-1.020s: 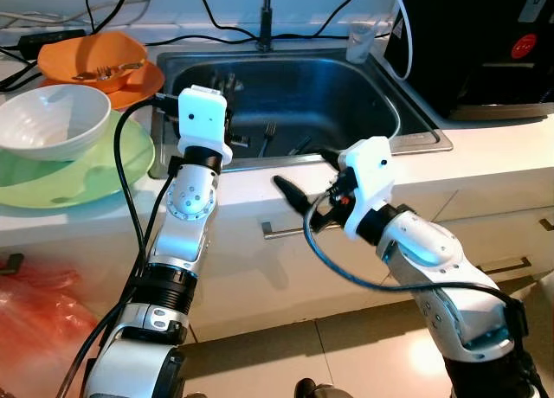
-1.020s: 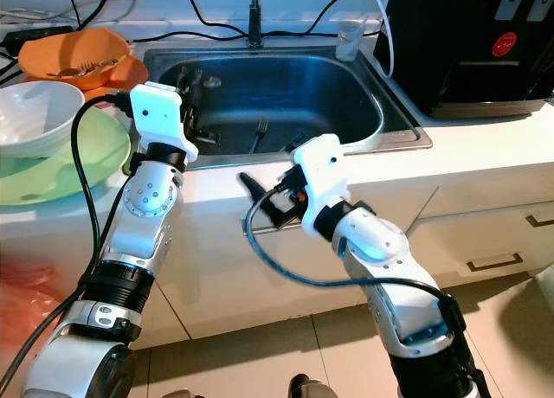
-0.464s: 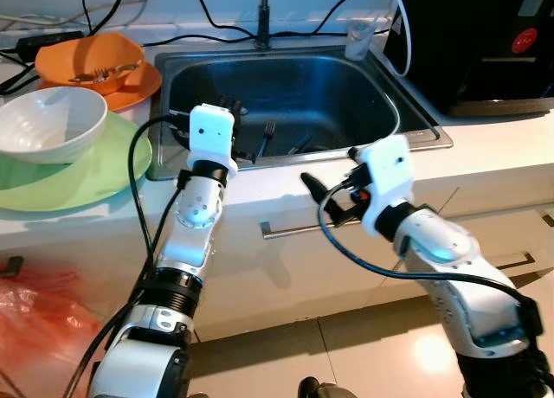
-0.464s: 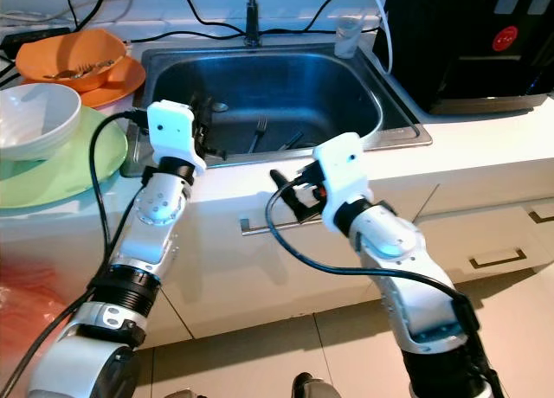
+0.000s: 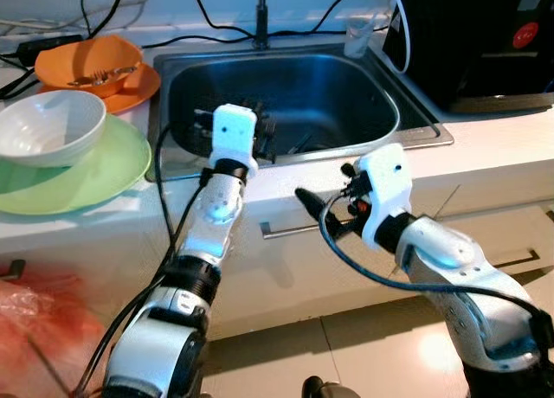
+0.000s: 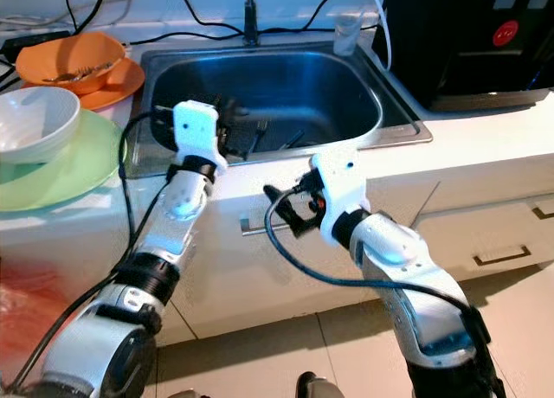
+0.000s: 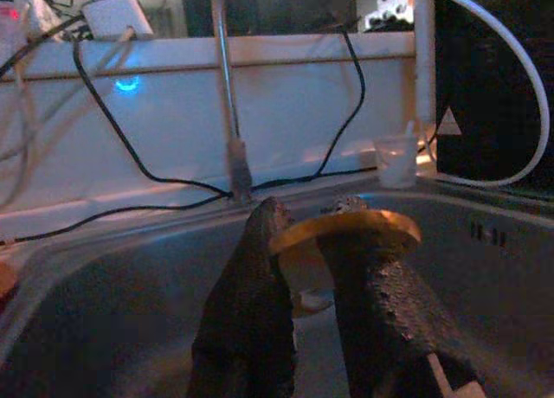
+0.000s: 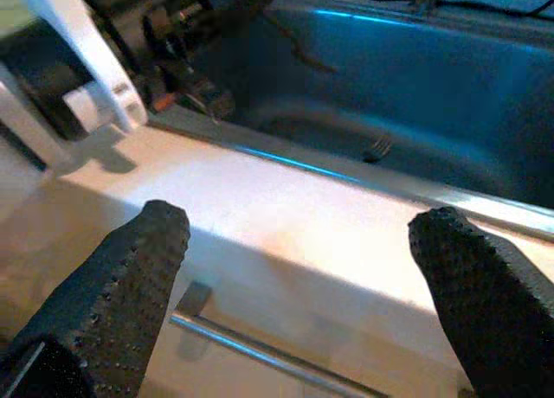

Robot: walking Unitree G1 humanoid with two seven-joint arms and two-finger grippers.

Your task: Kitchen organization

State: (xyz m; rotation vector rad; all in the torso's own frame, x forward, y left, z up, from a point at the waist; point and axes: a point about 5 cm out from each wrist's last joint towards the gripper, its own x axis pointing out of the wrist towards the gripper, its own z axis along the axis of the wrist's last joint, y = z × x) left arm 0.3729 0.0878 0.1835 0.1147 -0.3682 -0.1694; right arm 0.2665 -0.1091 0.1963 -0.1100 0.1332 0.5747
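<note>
Steel sink (image 5: 381,95) is lying below the left gripper (image 7: 303,242), which is pinching one thin orange disc (image 7: 346,227); the right gripper (image 8: 303,259) is hanging spread wide before the counter front (image 8: 286,268).

Steel-grey sink (image 5: 381,86) at upper centre, with a dark fork (image 6: 257,137) lying in it. At upper left an orange bowl (image 5: 82,59) sits on an orange plate (image 5: 138,80); below them a white bowl (image 5: 48,125) rests on a pale green plate (image 5: 95,177). The counter (image 5: 485,147) is cream. A black appliance (image 5: 485,35) at upper right bears a red round label (image 5: 525,35). Black cables (image 5: 208,9) cross the white wall. The left gripper's (image 7: 303,242) black fingers pinch a thin orange-gold disc (image 7: 346,227).
</note>
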